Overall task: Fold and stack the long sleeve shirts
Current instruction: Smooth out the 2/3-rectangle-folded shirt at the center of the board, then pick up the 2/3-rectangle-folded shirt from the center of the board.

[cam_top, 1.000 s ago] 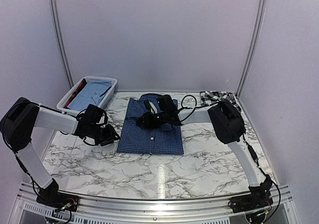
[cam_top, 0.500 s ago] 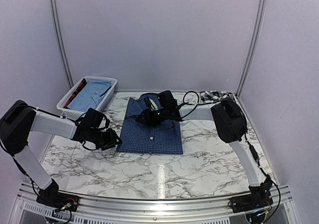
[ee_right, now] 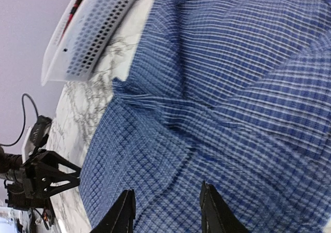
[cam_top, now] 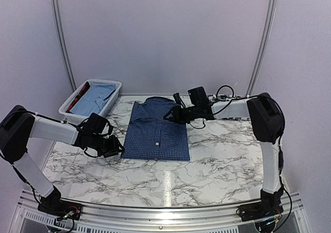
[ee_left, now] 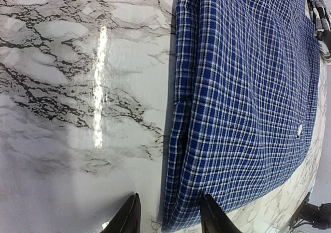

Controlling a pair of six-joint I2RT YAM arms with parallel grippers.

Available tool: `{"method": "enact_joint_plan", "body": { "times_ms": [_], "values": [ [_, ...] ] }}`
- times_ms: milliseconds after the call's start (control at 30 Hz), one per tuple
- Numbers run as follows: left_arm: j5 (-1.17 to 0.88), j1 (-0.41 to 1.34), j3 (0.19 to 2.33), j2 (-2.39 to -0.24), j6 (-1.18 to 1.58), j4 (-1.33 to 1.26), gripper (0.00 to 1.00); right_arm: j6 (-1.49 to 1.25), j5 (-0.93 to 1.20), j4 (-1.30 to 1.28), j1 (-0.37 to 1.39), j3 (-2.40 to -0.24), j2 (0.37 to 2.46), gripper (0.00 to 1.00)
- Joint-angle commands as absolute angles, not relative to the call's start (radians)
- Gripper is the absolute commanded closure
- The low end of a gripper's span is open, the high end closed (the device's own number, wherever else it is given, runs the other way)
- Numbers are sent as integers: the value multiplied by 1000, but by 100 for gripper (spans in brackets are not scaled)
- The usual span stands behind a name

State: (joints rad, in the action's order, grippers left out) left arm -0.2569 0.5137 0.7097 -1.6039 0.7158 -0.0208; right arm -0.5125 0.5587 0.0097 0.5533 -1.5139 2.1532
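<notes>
The dark blue checked shirt (cam_top: 156, 132) lies folded into a rectangle in the middle of the table, collar toward the back. My left gripper (cam_top: 117, 149) is open at the shirt's near left corner; in the left wrist view the corner (ee_left: 178, 212) lies between the fingers of the gripper (ee_left: 169, 217). My right gripper (cam_top: 173, 114) is open and empty, held over the shirt's far right edge; its wrist view (ee_right: 166, 204) looks down on the blue cloth (ee_right: 222, 98). The black-and-white plaid shirt (ee_left: 319, 15) shows only as a bit of cloth beyond the blue shirt.
A white slatted basket (cam_top: 111, 101) stands at the back left with light blue cloth and a red item in it; it also shows in the right wrist view (ee_right: 93, 31). White booth walls close the back and sides. Cables hang off the right arm (cam_top: 222, 90).
My right gripper has drawn back from the middle of the shirt near the collar to its far right edge, the arm bent at the elbow. My left gripper has barely moved.
</notes>
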Motion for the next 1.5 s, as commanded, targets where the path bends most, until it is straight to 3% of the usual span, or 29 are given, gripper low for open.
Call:
{"method": "enact_joint_plan", "body": {
  "times_ms": [0,200,467,667,1467],
  "values": [
    [-265,518,680,-1598,713,64,60,-491,568,29,495,-1510,2210,64],
    [-270,518,666,-1589,720,66,60,-474,556,7,463,-1394,2120,64],
    [-281,518,660,-1594,718,63,62,-480,513,14,463,-1016,1808,63],
    [-285,519,660,-1589,718,63,62,-540,549,86,477,-773,1685,64],
    [-284,521,641,-1588,740,43,65,-738,526,257,586,-605,1703,72]
  ]
}}
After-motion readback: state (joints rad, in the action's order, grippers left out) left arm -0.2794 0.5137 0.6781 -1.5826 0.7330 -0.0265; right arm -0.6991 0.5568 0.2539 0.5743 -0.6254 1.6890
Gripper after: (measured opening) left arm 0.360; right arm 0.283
